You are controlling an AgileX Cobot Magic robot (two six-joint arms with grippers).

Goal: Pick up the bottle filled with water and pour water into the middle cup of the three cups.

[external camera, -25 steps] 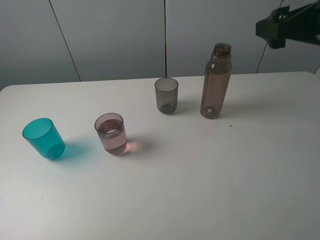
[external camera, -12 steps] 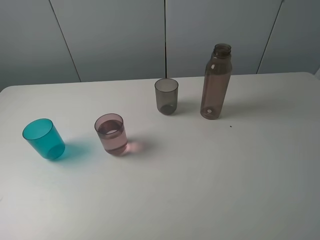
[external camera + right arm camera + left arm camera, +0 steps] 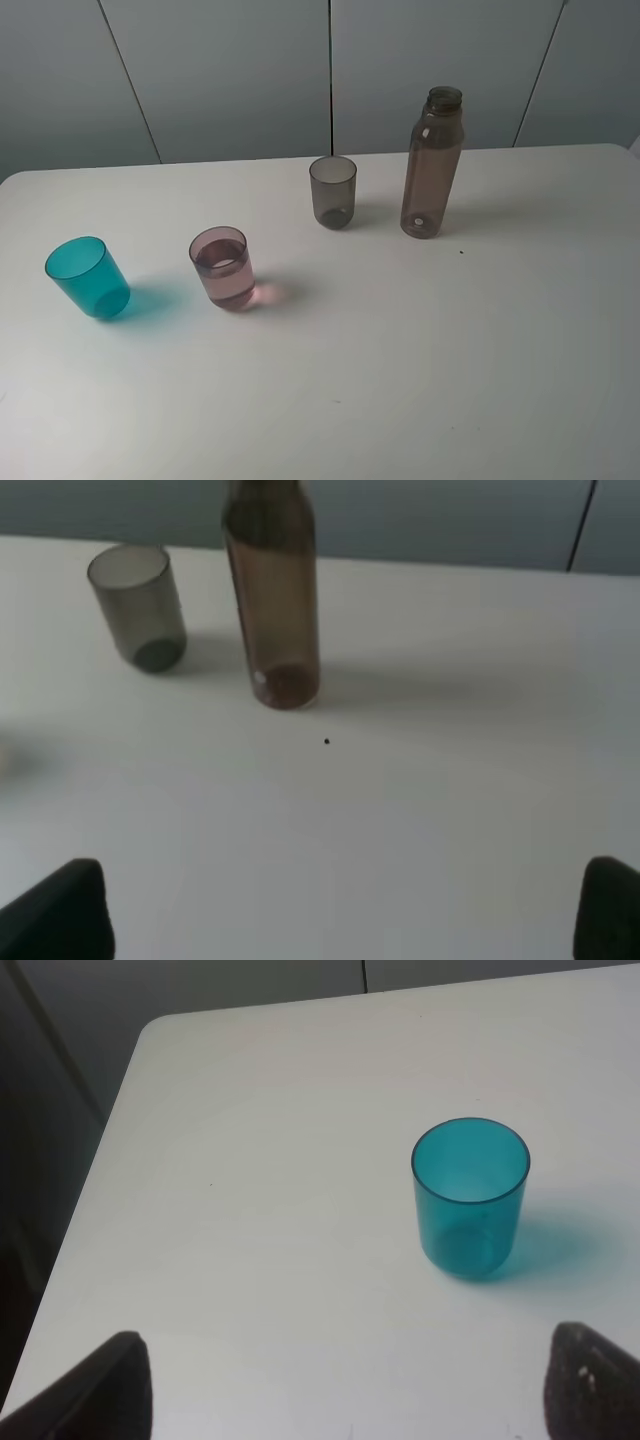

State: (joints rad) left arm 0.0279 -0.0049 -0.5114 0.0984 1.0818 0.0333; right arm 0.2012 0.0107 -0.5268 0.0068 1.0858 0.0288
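The bottle (image 3: 433,163) stands upright and uncapped at the back right of the white table (image 3: 400,380). It also shows in the right wrist view (image 3: 272,600). The three cups stand in a slanted row: the teal cup (image 3: 87,278) on the left, the middle pale pink cup (image 3: 223,267) with water in it, and the smoky grey cup (image 3: 332,191) beside the bottle. Neither gripper shows in the high view. My left gripper (image 3: 350,1395) is open and empty, short of the teal cup (image 3: 470,1198). My right gripper (image 3: 335,910) is open and empty, well short of the bottle.
The table's left edge and rounded corner (image 3: 150,1030) lie near the teal cup. Grey wall panels (image 3: 230,70) stand behind the table. A small black speck (image 3: 461,251) lies on the table in front of the bottle.
One second ago the right arm showed at the top right of the high view. It has drawn out of that view. The bottle and cups have not moved.
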